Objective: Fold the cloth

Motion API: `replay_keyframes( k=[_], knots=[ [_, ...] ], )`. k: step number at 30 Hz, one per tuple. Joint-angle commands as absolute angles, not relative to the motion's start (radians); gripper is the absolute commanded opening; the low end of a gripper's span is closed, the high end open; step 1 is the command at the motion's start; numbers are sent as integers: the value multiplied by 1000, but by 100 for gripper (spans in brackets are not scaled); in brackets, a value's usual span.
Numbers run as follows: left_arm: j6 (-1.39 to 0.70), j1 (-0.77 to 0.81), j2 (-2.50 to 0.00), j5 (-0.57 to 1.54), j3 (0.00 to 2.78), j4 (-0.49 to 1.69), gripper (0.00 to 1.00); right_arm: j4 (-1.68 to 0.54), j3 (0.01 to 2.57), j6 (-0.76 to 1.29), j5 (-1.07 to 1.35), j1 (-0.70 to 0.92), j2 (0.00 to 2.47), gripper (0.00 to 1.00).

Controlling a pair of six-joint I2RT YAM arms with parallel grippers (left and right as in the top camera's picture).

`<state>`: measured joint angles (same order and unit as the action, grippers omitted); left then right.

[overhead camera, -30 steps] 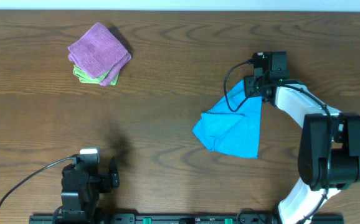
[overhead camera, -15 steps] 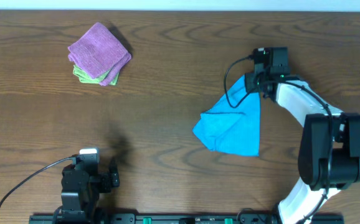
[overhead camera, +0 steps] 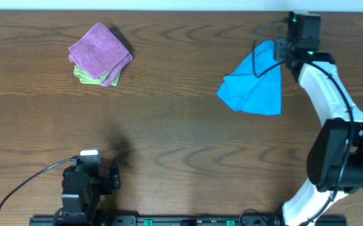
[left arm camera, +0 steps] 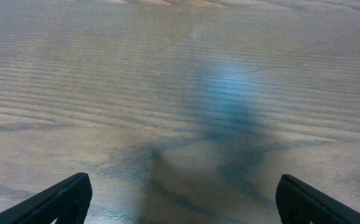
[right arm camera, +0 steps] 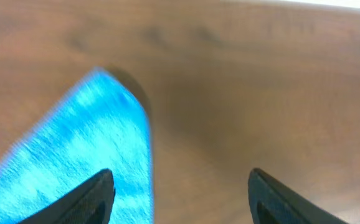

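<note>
Overhead: bright sky-blue terry cloth [overhead camera: 254, 85] lies bunched on dark wood-grain desk [overhead camera: 169, 125], far right area. Its upper corner peaks at right end effector [overhead camera: 284, 48]. At far left, purple folded cloth [overhead camera: 100, 50] sits atop green folded cloth [overhead camera: 84, 76], well apart from blue one.

Left wrist: left end effector [left arm camera: 180, 193] spread wide, bare desk between tips.

Right wrist: view blurred. Right end effector [right arm camera: 180, 186] has fingers [right arm camera: 96, 196] apart, bare desk between them. Blue cloth [right arm camera: 74, 155] reaches picture-left finger.

The wood-grain table [overhead camera: 181, 125] bears 1 green folded cloth [overhead camera: 84, 76] under 1 purple folded cloth [overhead camera: 98, 49] at far left, and the cloth [overhead camera: 254, 91], crumpled, at far right.
</note>
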<state>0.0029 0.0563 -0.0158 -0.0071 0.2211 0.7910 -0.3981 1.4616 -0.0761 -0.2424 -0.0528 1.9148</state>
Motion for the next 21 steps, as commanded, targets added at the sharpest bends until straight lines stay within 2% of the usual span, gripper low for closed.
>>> replay_keyframes(
  k=[1, 7, 14, 21],
  knots=[
    [-8, 59, -8, 2, 216, 803, 95, -502, 1475, -30, -228, -65, 1902, 71],
    [-86, 59, -8, 62, 216, 762, 95, -752, 1474, 47, -1, -90, 1902, 82],
    [-179, 59, -76, 187, 249, 644, 95, -841, 1465, 127, 56, -149, 1902, 81],
    [-188, 59, -375, 219, 410, 646, 95, -799, 1384, 128, 151, -202, 1903, 75]
  ],
)
